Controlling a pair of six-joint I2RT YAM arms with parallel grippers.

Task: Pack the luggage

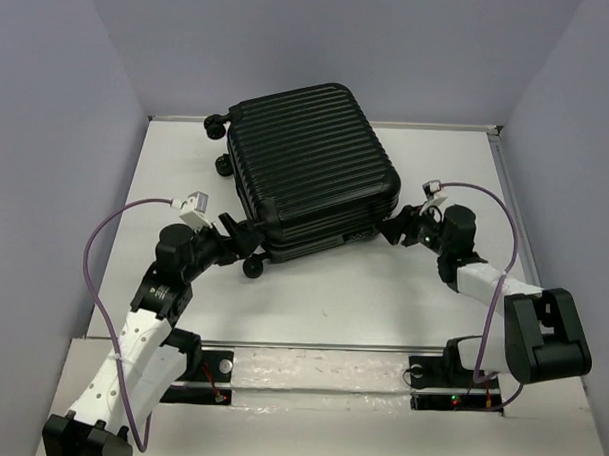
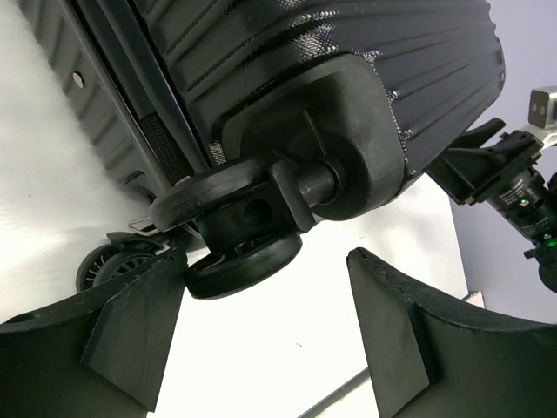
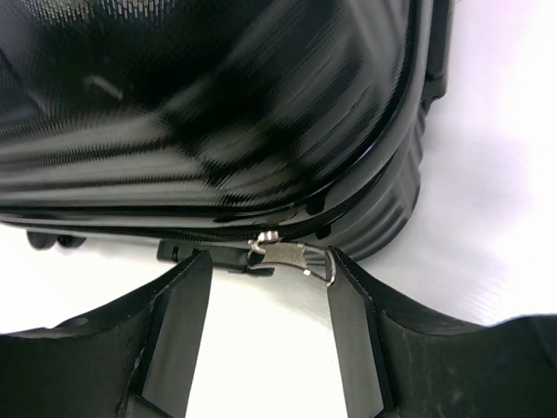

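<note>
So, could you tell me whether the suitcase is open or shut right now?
Shut: the luggage lies flat with both shells together, and the seam looks closed where the zipper pull hangs.

Blurred luggage [image 3: 218,113] shell, edges cropped

- One black ribbed suitcase [image 1: 312,168] is seen, lying closed between the two pincers.
- Four small black wheels are counted on it: two at its far left corner, two [image 1: 251,248] by the left gripper [image 1: 227,228].
- One silver zipper pull [image 3: 291,259] is seen between the fingers of the right gripper [image 1: 392,231].
- Two arms are counted, each with one purple cable [image 1: 101,271].
</note>
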